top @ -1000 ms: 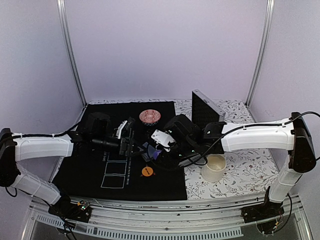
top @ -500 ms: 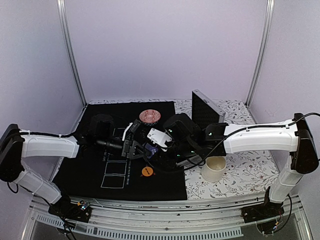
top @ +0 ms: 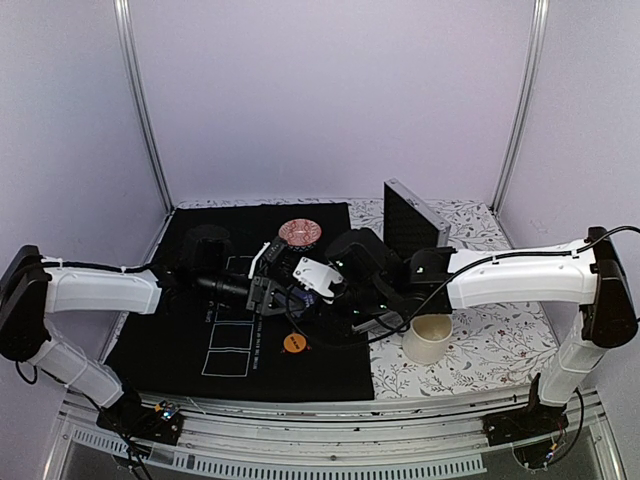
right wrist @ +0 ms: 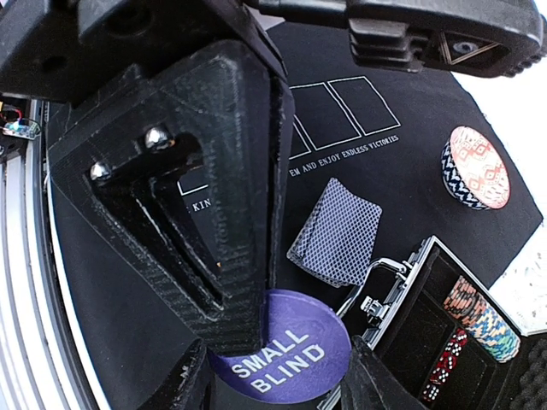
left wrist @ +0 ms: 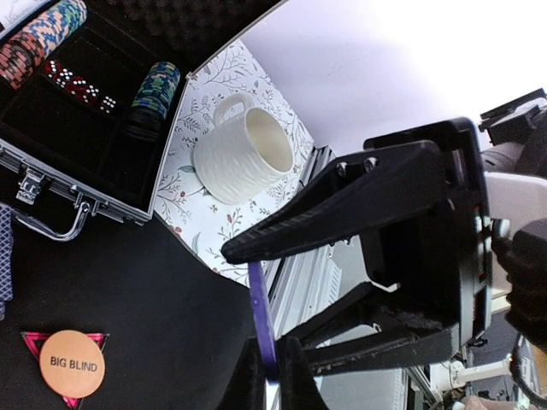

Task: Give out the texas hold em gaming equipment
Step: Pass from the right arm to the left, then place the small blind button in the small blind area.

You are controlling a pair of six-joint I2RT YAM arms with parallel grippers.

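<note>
**Top external: blind disc caught mid-handover**

Top external view has the left gripper (top: 264,292) and right gripper (top: 298,288) meeting tip to tip at centre frame. They hang above the black felt mat (top: 170,345), with the white cup (top: 432,338) to the lower right. What passes between them is hidden from here.

Left wrist view shows its own fingers at the bottom edge clamped on the purple disc (left wrist: 261,312), seen edge-on. The right gripper's jaws stand on either side of the disc. An orange BIG BLIND disc (left wrist: 72,366) lies on the mat at lower left.

Right wrist view shows the purple disc reading SMALL BLIND, gripped between that gripper's own fingers at bottom centre. The playing cards (right wrist: 335,231) lie on the mat beyond.

This looks like a handover with both arms gripping the disc. The next move calls for the right jaws to let go cleanly, so the left arm can carry the disc to its spot.
</note>
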